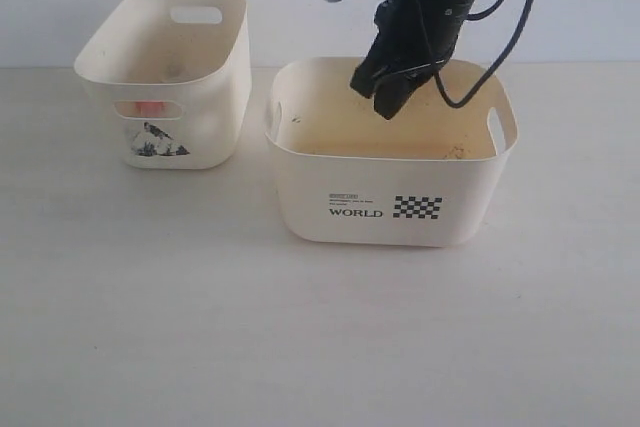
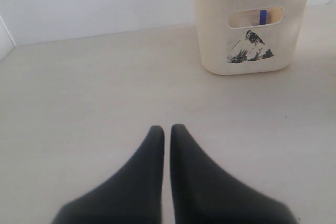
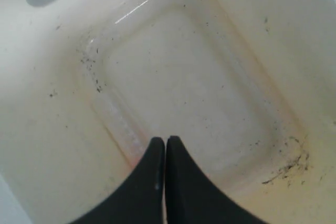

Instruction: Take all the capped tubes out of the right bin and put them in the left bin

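Right bin (image 1: pixel 300 197) shows a red-capped tube on the floor beneath the right gripper (image 1: pixel 376 95), jaws together on nothing; the left gripper (image 2: pixel 167 129) is likewise closed and empty. Beyond, the left bin (image 1: pixel 215 142) holds an orange-capped tube (image 1: pixel 150 107) and a blue-capped tube (image 2: pixel 262 17); a third is still in the right bin.

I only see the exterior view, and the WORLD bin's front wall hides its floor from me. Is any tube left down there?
Observer: The right wrist view looks down into the right bin: a clear tube with a reddish cap lies along the floor's edge, besides dark specks.
Operator: Is that gripper holding one?
Observer: No, the right gripper is shut with nothing between its tips.
Operator: I see an orange cap through the left bin's slot. Anything else in there?
Observer: The left wrist view shows a blue cap through a slot of that bin.
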You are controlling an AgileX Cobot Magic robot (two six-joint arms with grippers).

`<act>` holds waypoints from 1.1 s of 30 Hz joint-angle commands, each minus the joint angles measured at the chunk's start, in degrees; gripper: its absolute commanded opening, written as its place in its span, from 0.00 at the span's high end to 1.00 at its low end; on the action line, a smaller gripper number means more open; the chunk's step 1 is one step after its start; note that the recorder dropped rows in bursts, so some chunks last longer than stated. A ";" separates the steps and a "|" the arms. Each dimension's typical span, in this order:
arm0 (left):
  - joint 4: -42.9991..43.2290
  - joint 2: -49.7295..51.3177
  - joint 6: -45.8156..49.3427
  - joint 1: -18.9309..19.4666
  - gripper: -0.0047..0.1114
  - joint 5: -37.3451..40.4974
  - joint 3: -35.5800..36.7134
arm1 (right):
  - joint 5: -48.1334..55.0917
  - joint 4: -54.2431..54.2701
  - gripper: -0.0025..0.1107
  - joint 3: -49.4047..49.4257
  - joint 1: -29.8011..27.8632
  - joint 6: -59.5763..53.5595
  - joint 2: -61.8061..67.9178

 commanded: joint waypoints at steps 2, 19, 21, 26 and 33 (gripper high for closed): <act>-0.36 0.03 -0.54 0.02 0.92 -0.36 -0.21 | 0.70 -1.45 0.98 -1.06 -0.43 -18.49 3.41; -0.36 0.03 -0.54 0.02 0.92 -0.36 -0.21 | 0.70 10.54 0.98 -3.28 -6.18 -27.82 11.29; -0.36 0.03 -0.54 0.02 0.92 -0.36 -0.21 | 0.70 11.76 0.98 -3.28 -6.59 -27.82 11.29; -0.36 0.03 -0.54 0.02 0.92 -0.36 -0.21 | 0.70 14.33 0.98 -3.28 -6.69 -27.09 11.75; -0.36 0.03 -0.54 0.02 0.92 -0.36 -0.21 | 0.70 14.80 0.98 -3.15 -6.69 -24.78 11.87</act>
